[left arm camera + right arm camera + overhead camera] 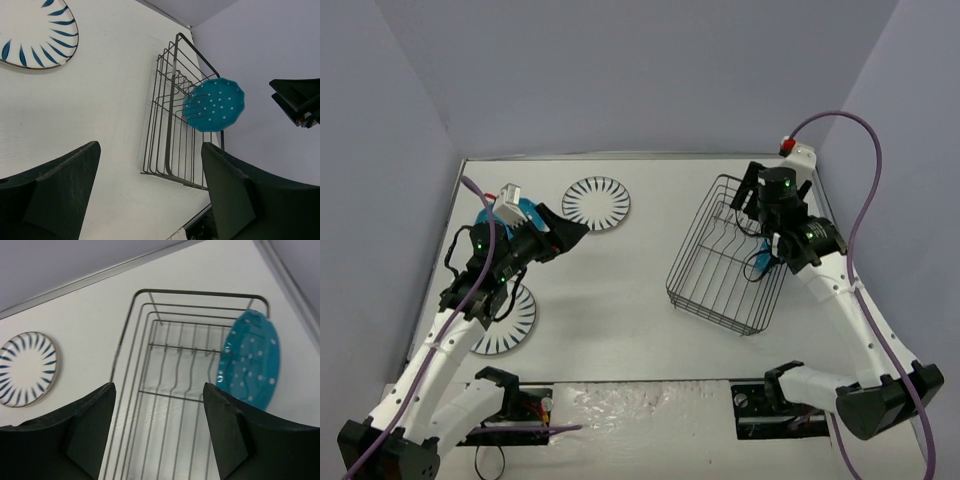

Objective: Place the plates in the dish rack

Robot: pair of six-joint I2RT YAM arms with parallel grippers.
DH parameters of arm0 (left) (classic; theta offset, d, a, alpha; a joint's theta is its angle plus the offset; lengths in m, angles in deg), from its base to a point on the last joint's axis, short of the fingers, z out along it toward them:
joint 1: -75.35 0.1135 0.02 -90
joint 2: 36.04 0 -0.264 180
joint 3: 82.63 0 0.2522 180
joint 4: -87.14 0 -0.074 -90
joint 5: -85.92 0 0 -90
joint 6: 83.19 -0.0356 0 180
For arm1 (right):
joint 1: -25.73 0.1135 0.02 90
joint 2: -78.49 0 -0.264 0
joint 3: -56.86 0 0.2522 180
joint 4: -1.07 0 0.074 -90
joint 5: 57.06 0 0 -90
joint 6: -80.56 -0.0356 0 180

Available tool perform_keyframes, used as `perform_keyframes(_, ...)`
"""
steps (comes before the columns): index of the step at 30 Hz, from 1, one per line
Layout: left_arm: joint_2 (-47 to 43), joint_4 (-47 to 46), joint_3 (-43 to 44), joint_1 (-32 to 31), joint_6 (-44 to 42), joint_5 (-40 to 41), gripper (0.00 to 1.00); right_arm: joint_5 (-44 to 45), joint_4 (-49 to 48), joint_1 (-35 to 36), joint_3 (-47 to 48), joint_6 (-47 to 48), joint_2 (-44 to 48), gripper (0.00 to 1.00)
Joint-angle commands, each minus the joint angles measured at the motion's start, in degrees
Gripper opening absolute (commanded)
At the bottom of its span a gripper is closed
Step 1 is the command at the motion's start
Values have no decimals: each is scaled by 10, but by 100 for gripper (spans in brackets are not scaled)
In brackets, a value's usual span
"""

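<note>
Black wire dish rack point(720, 250) stands at the right side of the table point(620, 300), with a teal dotted plate point(250, 360) upright on its edge inside, by the right wall. One striped plate point(595, 203) lies flat near the back. A second striped plate point(510, 320) is half covered by the left arm point(450, 330), and a second teal plate point(527, 212) is mostly hidden under that wrist. Left gripper point(150, 147) and right gripper point(159, 386) are both spread wide and empty.

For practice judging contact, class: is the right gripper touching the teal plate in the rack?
Apart. Left wrist view shows bare wall between the right gripper and the teal plate.
</note>
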Motion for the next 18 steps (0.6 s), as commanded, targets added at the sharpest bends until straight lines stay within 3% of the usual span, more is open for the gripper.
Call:
perform_keyframes(1,34,-63,32,1,18,24,78,-96,-94,21,31,-23,-67,67)
perform_keyframes(10,167,-7,131,32,18,83,78,-146,-139,48,143,-23,-220,68)
perform_keyframes(18,298,-14,219,91,43,74,79,-198,-144,62,231,-25,-318,68)
